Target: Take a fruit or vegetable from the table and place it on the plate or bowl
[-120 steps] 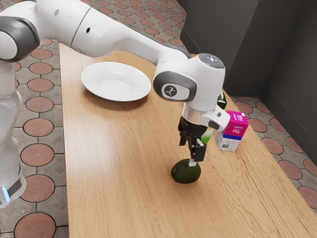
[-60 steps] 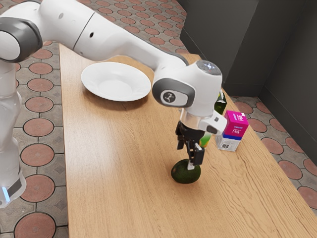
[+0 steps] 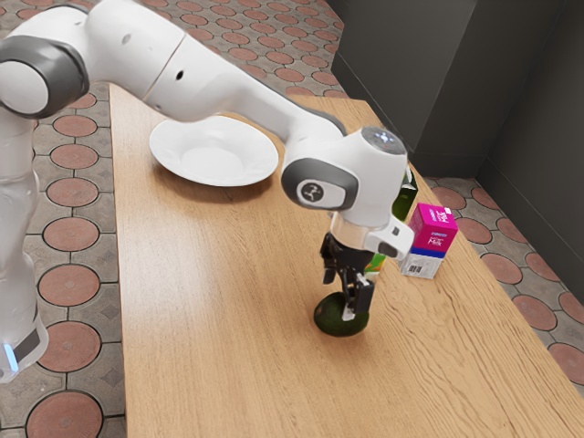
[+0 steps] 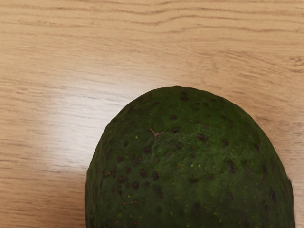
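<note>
The fingers (image 3: 359,297) are spread apart and reach down over the top of the avocado (image 3: 339,319), one toward the exterior view's right and nearer the camera, the other behind it and toward the exterior view's left. Nothing is pinched between them yet as far as I can judge, though their tips are low enough to overlap the fruit's upper curve. The gripper (image 3: 347,290) hangs almost straight above the avocado, which lies on the wooden table (image 3: 228,301), directly under the hand. In the wrist view the avocado (image 4: 190,166) sits close beneath the camera, its rounded end and a small stem scar facing up. Its long axis seems to run roughly across the exterior view, so the fingers probably straddle the narrower width, which would suit a squeeze. The white plate (image 3: 182,160) is well apart from the fruit, toward the exterior view's upper left, back along the arm. A pink carton (image 3: 429,239) and a dark green bottle (image 3: 404,192) stand near the hand on the exterior view's right, clear of the path to the plate.
</note>
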Robot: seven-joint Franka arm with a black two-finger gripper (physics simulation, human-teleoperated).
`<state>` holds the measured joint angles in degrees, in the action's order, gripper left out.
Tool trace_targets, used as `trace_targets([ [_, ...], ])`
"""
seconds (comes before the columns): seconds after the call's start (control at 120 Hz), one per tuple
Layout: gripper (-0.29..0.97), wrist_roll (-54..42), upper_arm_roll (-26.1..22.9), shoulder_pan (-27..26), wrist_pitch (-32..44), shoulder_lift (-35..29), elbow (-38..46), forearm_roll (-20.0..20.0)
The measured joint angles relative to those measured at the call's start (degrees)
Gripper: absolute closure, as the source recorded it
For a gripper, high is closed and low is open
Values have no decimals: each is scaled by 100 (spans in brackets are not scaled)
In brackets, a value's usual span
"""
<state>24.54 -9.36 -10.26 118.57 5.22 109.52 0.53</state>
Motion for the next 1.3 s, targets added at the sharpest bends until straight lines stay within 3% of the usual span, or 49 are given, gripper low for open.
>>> trace_targets([
  [0.492, 1, 28, 2, -2, 288, 343, 11, -5],
  [0.667, 22, 63, 0, 0, 338, 381, 15, -2],
  [0.75, 26, 93, -1, 4, 342, 376, 17, 11],
  [0.875, 29, 134, 0, 6, 328, 208, 48, 28],
  [1.008, 25, 155, 12, -2, 167, -389, 113, 27],
  [1.167, 29, 115, 591, -416, -274, -873, -193, 39],
  [1.3, 29, -12, 1330, -131, -731, -889, -654, 46],
])
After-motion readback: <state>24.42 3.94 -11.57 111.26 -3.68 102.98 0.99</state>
